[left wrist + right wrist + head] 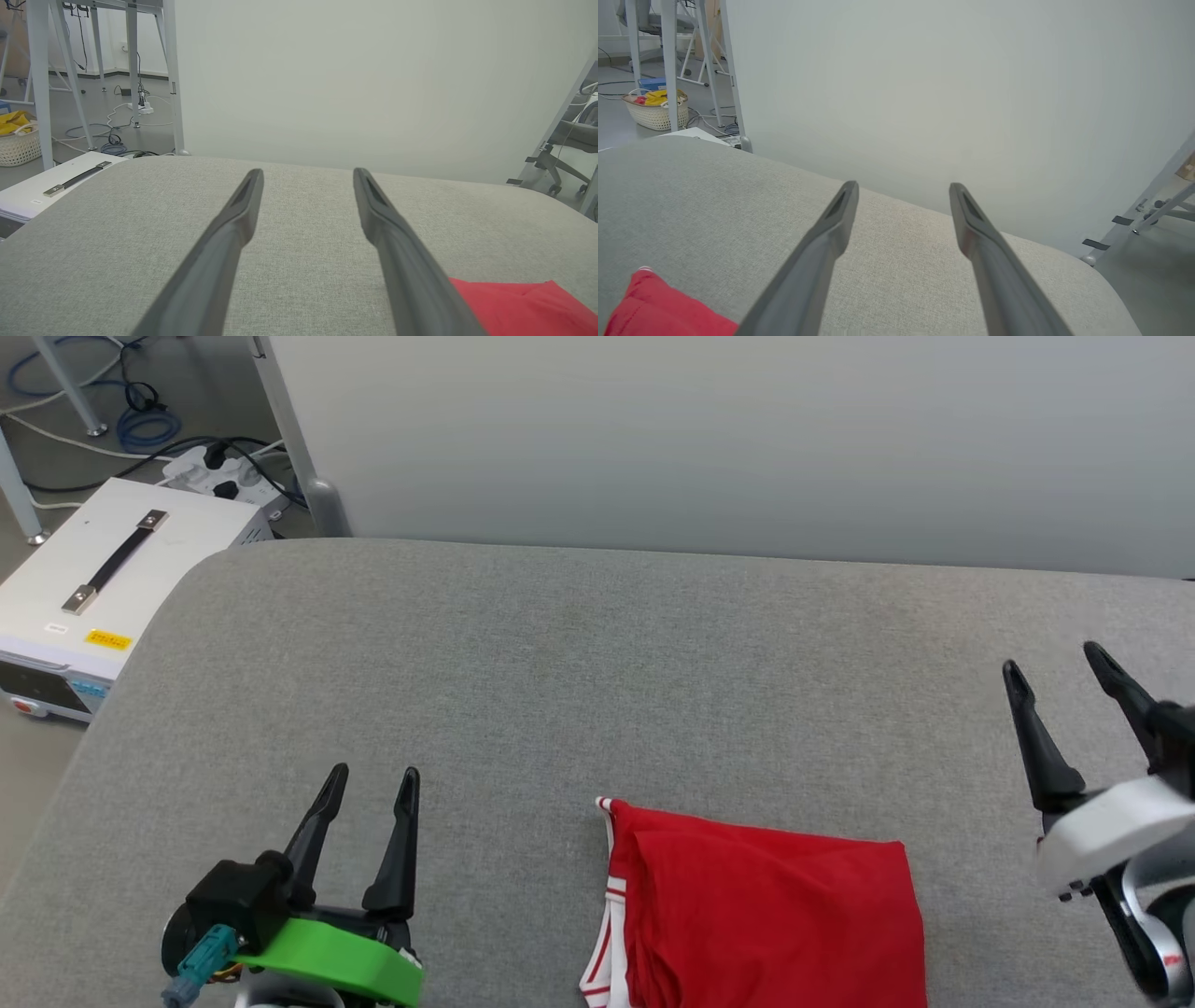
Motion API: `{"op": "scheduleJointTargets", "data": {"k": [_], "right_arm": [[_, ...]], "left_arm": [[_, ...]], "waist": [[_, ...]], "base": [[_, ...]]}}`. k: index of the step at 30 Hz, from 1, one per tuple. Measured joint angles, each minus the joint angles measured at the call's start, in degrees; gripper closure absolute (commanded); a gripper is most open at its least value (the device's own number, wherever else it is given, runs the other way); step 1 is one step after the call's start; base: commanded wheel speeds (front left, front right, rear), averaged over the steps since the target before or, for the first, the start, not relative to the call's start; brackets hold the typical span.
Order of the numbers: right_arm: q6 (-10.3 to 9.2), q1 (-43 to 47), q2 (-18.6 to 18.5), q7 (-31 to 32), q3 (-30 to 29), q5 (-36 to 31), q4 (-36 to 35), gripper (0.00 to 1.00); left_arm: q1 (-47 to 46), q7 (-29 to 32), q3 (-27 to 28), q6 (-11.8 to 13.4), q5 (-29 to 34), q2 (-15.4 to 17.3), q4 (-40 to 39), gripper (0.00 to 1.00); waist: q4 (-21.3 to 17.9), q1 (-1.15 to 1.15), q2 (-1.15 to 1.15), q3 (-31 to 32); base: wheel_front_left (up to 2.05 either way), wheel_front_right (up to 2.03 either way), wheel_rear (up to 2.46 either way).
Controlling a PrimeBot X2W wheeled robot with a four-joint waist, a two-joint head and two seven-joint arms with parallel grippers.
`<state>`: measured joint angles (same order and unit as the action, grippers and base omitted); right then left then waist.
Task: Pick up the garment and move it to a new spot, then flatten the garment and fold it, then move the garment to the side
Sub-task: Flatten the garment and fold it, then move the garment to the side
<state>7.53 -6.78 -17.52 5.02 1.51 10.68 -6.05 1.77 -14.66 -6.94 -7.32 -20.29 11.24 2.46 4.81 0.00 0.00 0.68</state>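
Note:
The red garment [766, 915] lies folded into a neat rectangle at the near edge of the grey cushioned table [597, 663], with white and striped trim along its left side. My left gripper [373, 782] hovers open to the left of it, nothing between its fingers. My right gripper [1055, 663] stands open to the right of the garment, also empty. In the left wrist view a corner of the garment [523, 308] shows at the lower right, beside that gripper [306, 173]. In the right wrist view the garment [649, 308] shows at the lower left, apart from the gripper [902, 187].
A white case with a black handle [103, 569] stands on the floor off the table's far left corner, with cables and a power strip [219, 467] behind it. A pale wall panel [747, 439] runs along the table's far edge. A basket [656, 109] sits on the floor.

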Motion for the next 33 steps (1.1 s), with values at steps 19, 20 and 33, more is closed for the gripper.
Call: {"op": "scheduleJointTargets", "data": {"k": [19,20,33], "right_arm": [[0.0,15.62,10.43,-9.9,-6.49,-3.52,-7.28,0.0],[0.0,15.62,10.43,-9.9,-6.46,-3.52,-7.15,0.0],[0.0,15.62,10.17,-8.76,-5.64,-3.38,-7.3,0.0]], "left_arm": [[0.27,-0.01,-0.54,0.0,1.31,-1.8,-1.56,0.0],[0.27,0.0,-0.51,0.0,1.37,-1.83,-1.59,0.0],[0.57,0.0,-0.78,0.0,1.66,-1.86,-1.71,0.0]], "waist": [[-0.86,0.0,0.0,-0.22],[-0.84,0.0,0.0,-0.19],[-0.41,0.0,0.0,-0.06]], "base": [[0.0,0.0,0.0],[0.0,0.0,0.0],[0.0,0.0,0.0]]}}
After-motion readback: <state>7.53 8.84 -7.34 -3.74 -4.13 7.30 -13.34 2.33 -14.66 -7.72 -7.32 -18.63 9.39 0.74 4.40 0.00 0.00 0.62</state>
